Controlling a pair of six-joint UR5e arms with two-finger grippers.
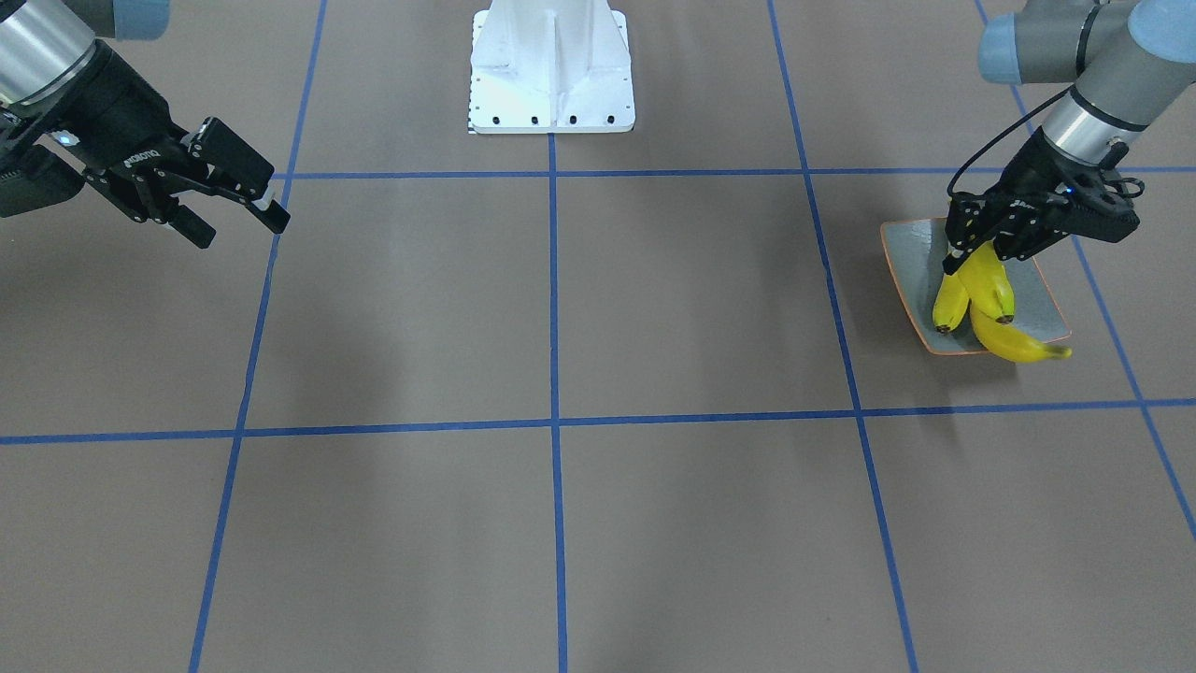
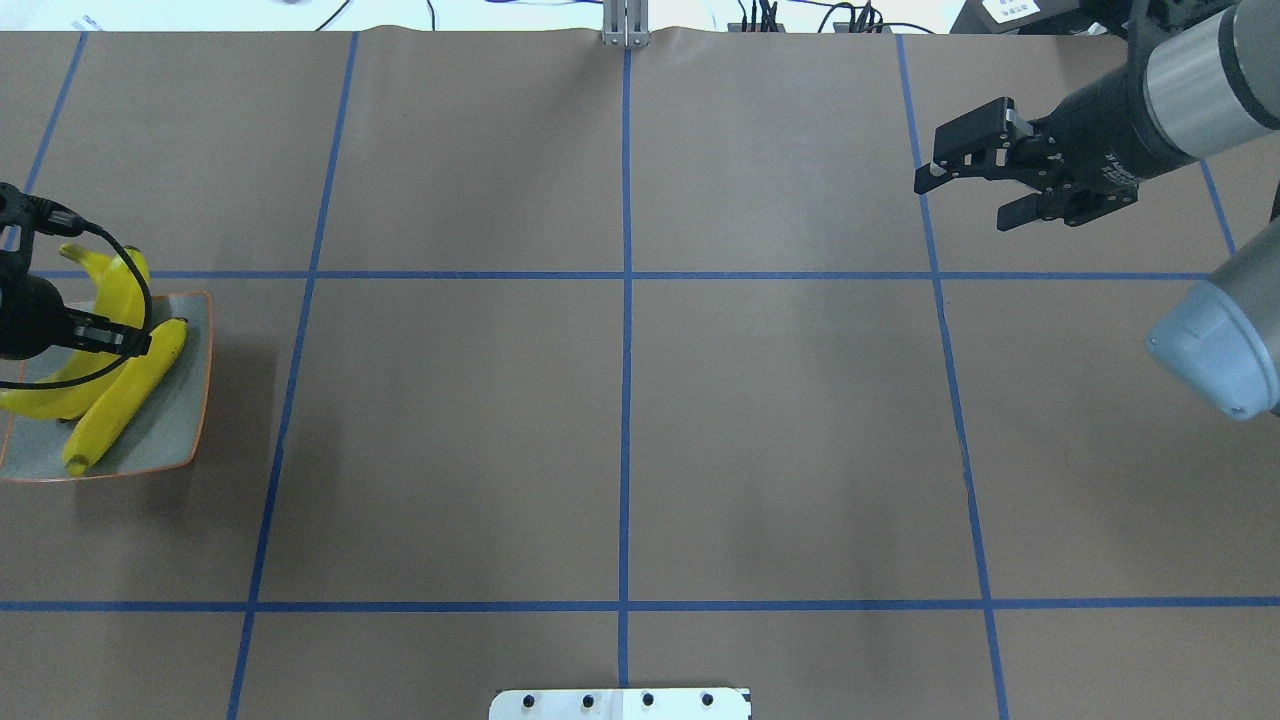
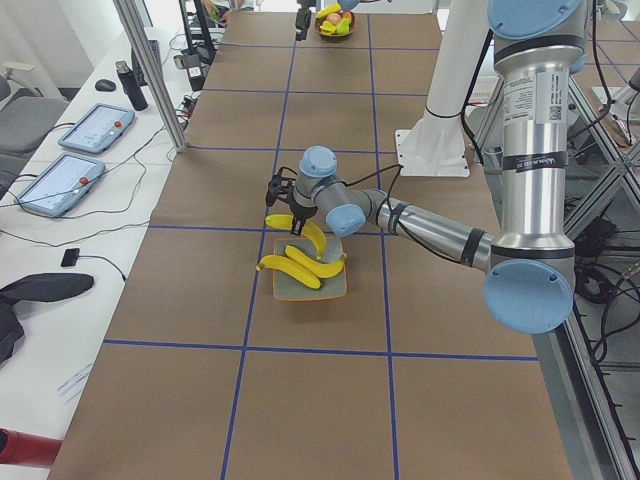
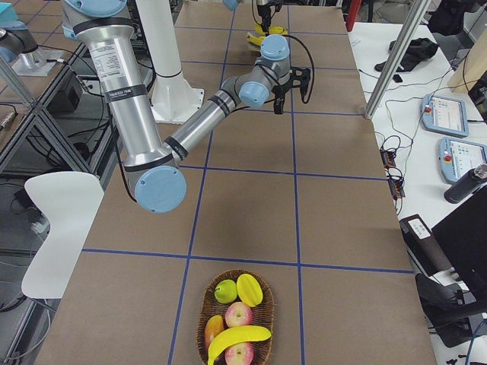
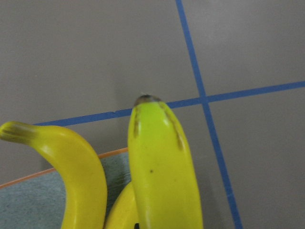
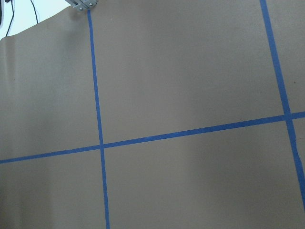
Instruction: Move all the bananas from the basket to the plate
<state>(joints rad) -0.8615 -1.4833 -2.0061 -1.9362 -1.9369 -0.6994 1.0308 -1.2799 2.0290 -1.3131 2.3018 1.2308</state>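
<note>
Left gripper [image 1: 972, 254], its fingertips partly hidden, seems clenched on one banana [image 1: 989, 280] over the plate [image 2: 185, 420], which is cut off at the overhead view's 9 o'clock edge. Two bananas [image 1: 1014, 344] lie there. Right gripper [image 2: 965, 195] hangs released at 2 o'clock above open table [image 2: 620, 430]. A fourth banana [image 4: 240, 340] is in the basket [image 4: 204, 312].

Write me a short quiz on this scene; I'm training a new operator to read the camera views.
1. True or false: the right hand is open and empty.
2. How many bananas are at the plate? A) one B) three C) five
3. Fill in: the last banana lies in the ____.
Key: 1 true; 2 B; 3 basket.
</note>
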